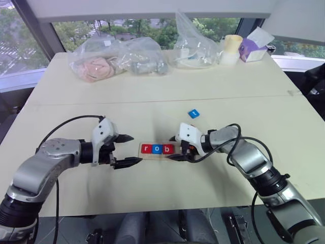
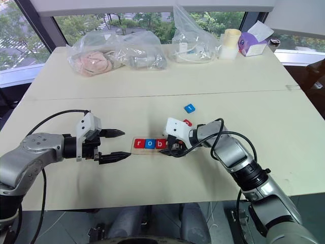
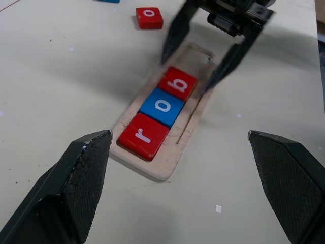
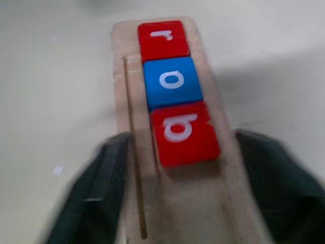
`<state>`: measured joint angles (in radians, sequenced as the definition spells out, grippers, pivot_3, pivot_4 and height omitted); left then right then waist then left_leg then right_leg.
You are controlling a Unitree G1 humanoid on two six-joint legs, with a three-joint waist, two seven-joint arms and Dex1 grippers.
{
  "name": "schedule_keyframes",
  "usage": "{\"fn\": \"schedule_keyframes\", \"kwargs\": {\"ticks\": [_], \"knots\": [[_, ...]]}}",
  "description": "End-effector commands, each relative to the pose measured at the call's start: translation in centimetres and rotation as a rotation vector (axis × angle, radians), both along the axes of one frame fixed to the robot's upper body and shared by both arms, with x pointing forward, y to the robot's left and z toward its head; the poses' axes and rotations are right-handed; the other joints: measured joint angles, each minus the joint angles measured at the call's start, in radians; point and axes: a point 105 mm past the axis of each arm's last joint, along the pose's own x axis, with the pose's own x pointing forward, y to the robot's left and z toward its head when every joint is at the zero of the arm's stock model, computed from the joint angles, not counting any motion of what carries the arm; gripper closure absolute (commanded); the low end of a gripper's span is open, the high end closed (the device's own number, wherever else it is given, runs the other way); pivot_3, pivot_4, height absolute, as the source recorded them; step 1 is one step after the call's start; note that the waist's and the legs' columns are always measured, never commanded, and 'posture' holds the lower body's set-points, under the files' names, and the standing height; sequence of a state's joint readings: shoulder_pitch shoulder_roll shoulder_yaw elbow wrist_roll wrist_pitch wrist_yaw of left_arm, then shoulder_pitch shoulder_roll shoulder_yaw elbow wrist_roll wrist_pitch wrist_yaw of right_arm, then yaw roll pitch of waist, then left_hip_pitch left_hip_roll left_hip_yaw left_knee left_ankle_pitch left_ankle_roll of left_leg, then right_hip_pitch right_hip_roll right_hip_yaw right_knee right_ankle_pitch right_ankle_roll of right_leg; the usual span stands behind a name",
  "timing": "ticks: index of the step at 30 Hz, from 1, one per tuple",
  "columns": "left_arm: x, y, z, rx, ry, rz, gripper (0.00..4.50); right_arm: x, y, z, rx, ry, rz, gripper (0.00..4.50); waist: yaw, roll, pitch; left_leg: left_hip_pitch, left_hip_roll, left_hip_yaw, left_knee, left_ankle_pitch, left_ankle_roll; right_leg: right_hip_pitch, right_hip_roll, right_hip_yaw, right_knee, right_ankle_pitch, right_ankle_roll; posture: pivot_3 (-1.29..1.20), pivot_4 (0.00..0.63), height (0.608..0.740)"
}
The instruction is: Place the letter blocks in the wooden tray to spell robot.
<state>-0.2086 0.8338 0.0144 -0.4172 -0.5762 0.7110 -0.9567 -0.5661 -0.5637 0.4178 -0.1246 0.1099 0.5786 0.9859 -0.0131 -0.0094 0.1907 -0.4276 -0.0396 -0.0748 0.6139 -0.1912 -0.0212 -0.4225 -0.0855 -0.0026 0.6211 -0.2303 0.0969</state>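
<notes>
Closest to the camera are the two arms, so starting on the left: the left gripper [image 1: 128, 150] hangs just off the left end of the wooden tray [image 3: 189, 136] with its fingers spread wide and nothing between them. The tray sits mid-table between the two grippers, long axis running left to right, so the word reads straight across from the robot's side. Three of the letter blocks are seated in the slot touching each other: red r [image 3: 143, 135], blue o [image 3: 163, 105], red b [image 3: 177, 83]. That's three of five down, and the right part of the slot is bare wood. The right gripper [image 3: 198, 64] is at that end, its fingers apart and straddling the tray on either side of the b, gripping nothing as far as I can see, so I'd say the b is freshly dropped. Still loose on the table beyond the tray: a red o [image 3: 149, 17] nearby, and a blue tile [image 1: 193, 113] a bit farther back, presumably the t.
</notes>
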Motion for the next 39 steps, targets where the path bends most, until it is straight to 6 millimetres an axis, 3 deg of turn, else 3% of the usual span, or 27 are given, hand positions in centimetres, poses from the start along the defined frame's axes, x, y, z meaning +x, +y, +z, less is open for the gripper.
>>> {"fn": "schedule_keyframes", "kwargs": {"ticks": [1, 9, 12, 15, 21, 27, 30, 33, 39], "knots": [[-0.1, -0.3, 0.5, 0.003, -0.04, -0.012, 0.0, 0.9, 0.0, 2.7, 0.049, -0.101, -0.018, 0.87, 0.0, 0.0, 0.0, 0.0, 0.0, 0.0, 0.0, 0.0, 0.0, 0.0, 0.0, 0.0, 0.0, 0.0, 0.0, 0.0, 0.15, 0.74], [-0.1, -0.2, 0.6, 0.001, -0.044, -0.006, 0.0, 1.5, -2.1, 4.5, 0.065, -0.187, -0.131, 0.87, 0.001, 0.0, 0.0, 0.0, 0.0, 0.0, 0.0, 0.0, 0.0, 0.0, 0.0, 0.0, 0.0, 0.0, 0.0, 0.0, 0.15, 0.74], [0.3, -0.3, 1.0, -0.02, -0.068, 0.007, 0.0, 3.2, -5.0, 4.1, 0.063, -0.221, -0.317, 0.87, 0.004, 0.0, 0.0, 0.0, 0.0, 0.0, 0.0, 0.0, 0.0, 0.0, 0.0, 0.0, 0.0, 0.0, 0.0, 0.0, 0.15, 0.74], [1.4, -0.6, 1.8, -0.064, -0.115, 0.04, 0.0, 4.4, -6.6, 3.7, 0.145, -0.175, -0.503, 0.87, 0.003, 0.0, 0.0, 0.0, 0.0, 0.001, 0.001, 0.0, 0.0, 0.001, -0.001, 0.0, 0.001, 0.0, 0.0, 0.0, 0.15, 0.74], [2.6, -1.0, 2.6, -0.101, -0.178, 0.058, 0.0, 4.4, -7.0, 2.0, 0.184, -0.091, -0.637, 0.87, -0.001, 0.0, 0.0, 0.002, 0.0, 0.001, 0.001, 0.0, 0.0, 0.0, 0.0, 0.001, 0.006, 0.0, 0.0, 0.0, 0.15, 0.74], [2.7, -1.4, 2.9, -0.106, -0.177, 0.032, 0.0, 4.3, -6.4, -0.4, 0.14, -0.048, -0.665, 0.87, -0.001, 0.0, 0.0, 0.002, 0.0, 0.002, 0.002, 0.001, 0.0, -0.001, 0.001, 0.001, 0.007, 0.0, 0.0, 0.0, 0.15, 0.74], [2.8, -1.7, 2.8, -0.102, -0.176, 0.023, 0.0, 4.9, -6.5, -0.7, 0.142, -0.068, -0.696, 1.78, -0.001, 0.0, 0.0, 0.002, 0.0, 0.004, 0.002, 0.001, 0.0, 0.0, 0.001, 0.001, 0.007, 0.0, 0.0, 0.0, 0.15, 0.74], [2.8, -1.6, 2.7, -0.098, -0.173, 0.022, 0.0, 5.0, -6.5, -0.3, 0.158, -0.08, -0.708, 3.32, -0.001, 0.0, 0.0, 0.002, 0.0, 0.005, 0.002, 0.001, 0.0, 0.0, 0.001, 0.002, 0.007, 0.0, 0.0, 0.0, 0.15, 0.74], [2.7, -2.0, 2.6, -0.097, -0.176, 0.008, 0.0, 5.5, -7.4, 1.2, 0.172, -0.155, -0.774, 3.33, 0.0, 0.0, 0.0, 0.002, 0.001, 0.005, 0.002, 0.001, 0.0, 0.0, 0.002, 0.002, 0.007, 0.0, 0.0, 0.0, 0.15, 0.74]]}}
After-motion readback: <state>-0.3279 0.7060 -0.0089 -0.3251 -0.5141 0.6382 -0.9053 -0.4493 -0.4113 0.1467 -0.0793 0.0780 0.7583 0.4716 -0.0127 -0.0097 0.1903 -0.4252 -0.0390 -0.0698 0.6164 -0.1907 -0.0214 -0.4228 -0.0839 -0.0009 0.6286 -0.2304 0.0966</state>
